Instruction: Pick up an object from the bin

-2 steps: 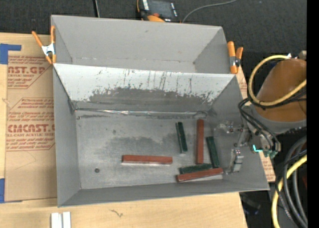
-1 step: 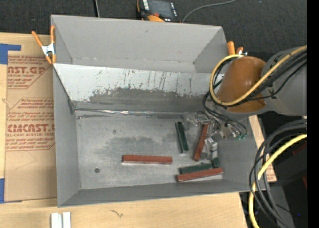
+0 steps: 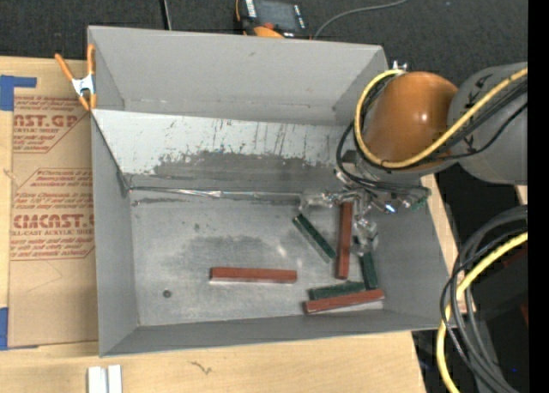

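Grey metal bin [image 3: 111, 237], floor scuffed and scratched, holding a few loose bars, most of them gathered toward its right wall.

Gripper [image 3: 358, 211]: positioned low inside the bin close to the right wall, below the arm's orange cover [image 3: 407, 117] and looped yellow cables [image 3: 455, 138]. Whether it is released or clenched cannot be told.

Red-brown bar [image 3: 345, 250]: lies flat, running from beneath the gripper toward the bin's front edge. Its far end sits directly under the gripper; actual contact cannot be confirmed.

Dark green bar [image 3: 315, 237]: lies diagonally just left of it, its near end close to or touching that bar.

Short dark green bar [image 3: 369, 269]: lies just right of the red-brown bar's near end.

Paired bars [image 3: 343, 299], one green and one red-brown: lie side by side near the front right corner.

Lone red-brown bar [image 3: 253, 275]: lies flat at the floor's middle near the front edge, well apart from the gripper.
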### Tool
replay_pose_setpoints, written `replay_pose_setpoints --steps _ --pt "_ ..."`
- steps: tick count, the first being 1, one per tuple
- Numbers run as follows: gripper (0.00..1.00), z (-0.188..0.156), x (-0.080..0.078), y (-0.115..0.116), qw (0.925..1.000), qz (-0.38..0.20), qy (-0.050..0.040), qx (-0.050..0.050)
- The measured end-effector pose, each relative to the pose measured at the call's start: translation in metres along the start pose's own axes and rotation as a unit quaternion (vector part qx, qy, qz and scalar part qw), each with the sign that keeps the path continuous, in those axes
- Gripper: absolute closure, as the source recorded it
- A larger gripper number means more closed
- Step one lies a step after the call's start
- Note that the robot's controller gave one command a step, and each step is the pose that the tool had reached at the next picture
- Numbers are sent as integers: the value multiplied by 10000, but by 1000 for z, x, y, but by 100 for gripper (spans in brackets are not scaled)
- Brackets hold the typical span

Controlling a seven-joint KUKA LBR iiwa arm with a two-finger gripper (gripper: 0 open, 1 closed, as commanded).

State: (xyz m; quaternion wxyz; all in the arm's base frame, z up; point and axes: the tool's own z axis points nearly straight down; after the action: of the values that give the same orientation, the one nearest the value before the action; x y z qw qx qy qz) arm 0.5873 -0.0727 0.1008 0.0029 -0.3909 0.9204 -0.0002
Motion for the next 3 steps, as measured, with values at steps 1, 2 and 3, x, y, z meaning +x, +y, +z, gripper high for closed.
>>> replay_pose_setpoints --steps 1,2,3 --pt "0 -2 6 -15 9714 -2372 11 -14" --pt "0 28 8 -11 8893 -4573 -12 16" --pt "0 27 6 -12 8900 -4559 -12 1"
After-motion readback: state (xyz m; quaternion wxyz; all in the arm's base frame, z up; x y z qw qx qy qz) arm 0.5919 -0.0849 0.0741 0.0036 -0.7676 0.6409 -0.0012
